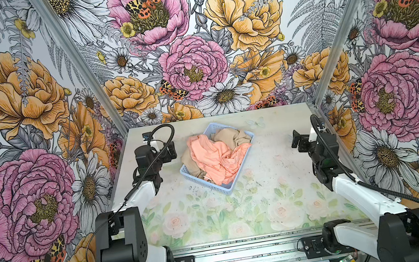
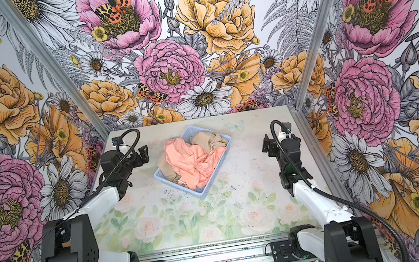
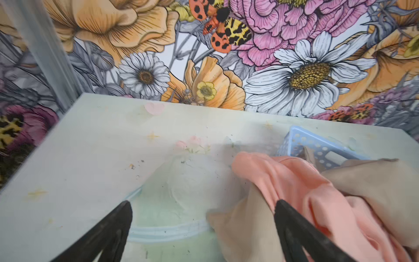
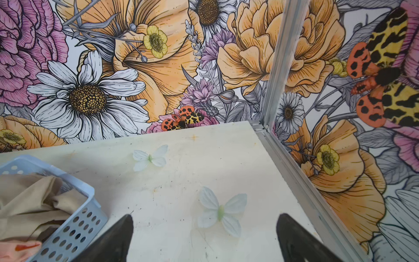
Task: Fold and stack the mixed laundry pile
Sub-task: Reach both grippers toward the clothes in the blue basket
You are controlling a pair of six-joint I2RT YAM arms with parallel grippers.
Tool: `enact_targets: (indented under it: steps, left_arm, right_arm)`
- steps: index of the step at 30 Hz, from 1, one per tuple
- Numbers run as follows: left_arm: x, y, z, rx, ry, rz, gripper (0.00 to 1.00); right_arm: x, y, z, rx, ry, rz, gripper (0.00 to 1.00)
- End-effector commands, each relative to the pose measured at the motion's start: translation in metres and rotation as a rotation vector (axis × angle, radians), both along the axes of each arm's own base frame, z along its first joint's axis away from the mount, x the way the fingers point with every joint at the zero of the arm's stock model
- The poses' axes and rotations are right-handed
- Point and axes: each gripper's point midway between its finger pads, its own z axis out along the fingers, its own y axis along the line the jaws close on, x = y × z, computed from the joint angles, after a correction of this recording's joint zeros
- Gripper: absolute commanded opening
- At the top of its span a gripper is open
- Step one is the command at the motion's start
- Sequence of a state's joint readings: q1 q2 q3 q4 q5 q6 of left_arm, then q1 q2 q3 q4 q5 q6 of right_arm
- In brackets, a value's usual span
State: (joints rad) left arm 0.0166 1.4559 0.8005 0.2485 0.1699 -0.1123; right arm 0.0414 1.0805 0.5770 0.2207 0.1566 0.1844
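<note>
Top views both show T-shirt [image 1: 212,156] and shorts [image 1: 227,136] crumpled in the centre basket [image 1: 227,189]; your left gripper [image 1: 169,150] and right gripper [image 1: 295,139] gape empty, nothing folded.

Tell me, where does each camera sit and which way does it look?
Top views: a twin-eyed head high above the arms' bases, looking down at the table, basket and both arms, left claw and right claw open.
Left wrist: on the left arm, facing the peach T-shirt and beige shorts; its black fingertips show.
Right wrist: on the right arm, facing the back corner over butterfly decals; its fingertips show.
Shared: both wrist views catch the basket.
</note>
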Motion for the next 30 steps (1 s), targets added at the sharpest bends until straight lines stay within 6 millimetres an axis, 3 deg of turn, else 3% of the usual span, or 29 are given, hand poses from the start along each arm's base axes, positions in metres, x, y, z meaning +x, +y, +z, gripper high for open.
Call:
enact_targets:
  steps: [1, 6, 15, 19, 26, 30]
  left_arm:
    - [-0.012, -0.032, -0.032, -0.186, 0.208, -0.118, 0.99]
    - [-0.021, -0.074, -0.045, -0.292, 0.312, -0.226, 0.99]
    - [-0.039, -0.148, -0.055, -0.382, 0.393, -0.37, 0.99]
    - [-0.048, -0.179, -0.056, -0.427, 0.411, -0.416, 0.99]
    - [-0.066, -0.24, -0.057, -0.513, 0.419, -0.466, 0.99]
    - [-0.082, -0.289, -0.061, -0.554, 0.432, -0.514, 0.99]
  right_arm:
    - [-0.018, 0.012, -0.008, 0.086, 0.116, 0.022, 1.0]
    - [-0.039, 0.045, -0.004, 0.196, 0.156, 0.118, 1.0]
    - [-0.059, 0.12, -0.029, 0.27, 0.35, 0.278, 1.0]
    - [-0.059, 0.142, -0.034, 0.267, 0.414, 0.312, 1.0]
    - [-0.052, 0.144, -0.028, 0.236, 0.45, 0.278, 1.0]
    - [-0.042, 0.144, -0.013, 0.195, 0.455, 0.272, 1.0]
